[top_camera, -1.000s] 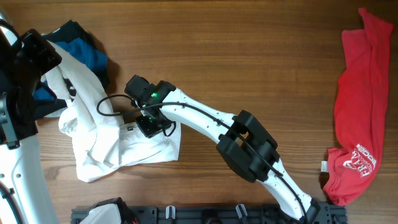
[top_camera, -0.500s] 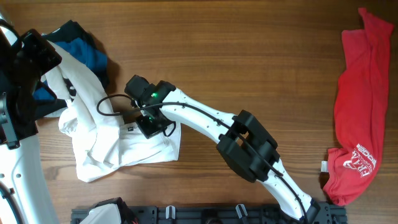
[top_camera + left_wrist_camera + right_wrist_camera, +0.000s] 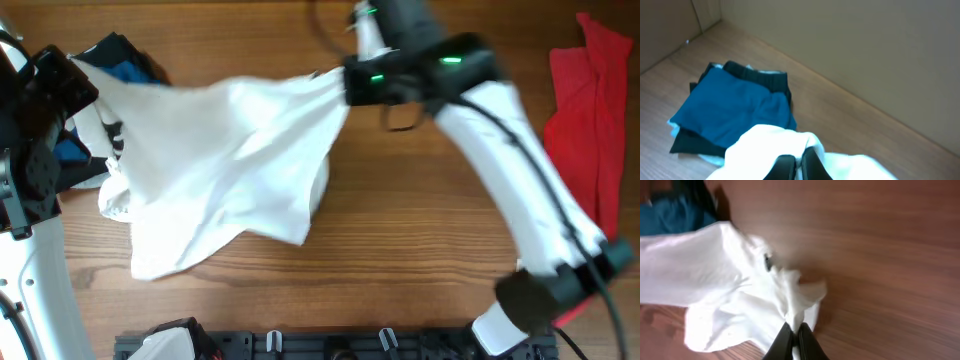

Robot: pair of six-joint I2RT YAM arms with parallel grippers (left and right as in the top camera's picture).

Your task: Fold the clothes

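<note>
A large white T-shirt (image 3: 220, 160) hangs stretched in the air between my two grippers, its lower part draping onto the table. My left gripper (image 3: 75, 80) is shut on its left corner; the left wrist view shows the fingers (image 3: 799, 162) pinching white cloth (image 3: 765, 142). My right gripper (image 3: 345, 85) is shut on the opposite edge, and cloth (image 3: 715, 275) bunches between its tips (image 3: 795, 332). A black print (image 3: 115, 135) shows near the left end. Folded blue and black garments (image 3: 135, 65) lie behind the shirt at far left. A red T-shirt (image 3: 585, 120) lies at the right edge.
A black rack (image 3: 330, 345) runs along the table's front edge, with a white object (image 3: 170, 340) at its left end. The right arm (image 3: 520, 180) crosses the right half of the table. A beige wall (image 3: 865, 50) rises behind the folded stack (image 3: 735, 107).
The right gripper shut on the white shirt, then swung up and to the right with it. This pulled the crumpled shirt out into a spread sheet. The left arm stayed put.
</note>
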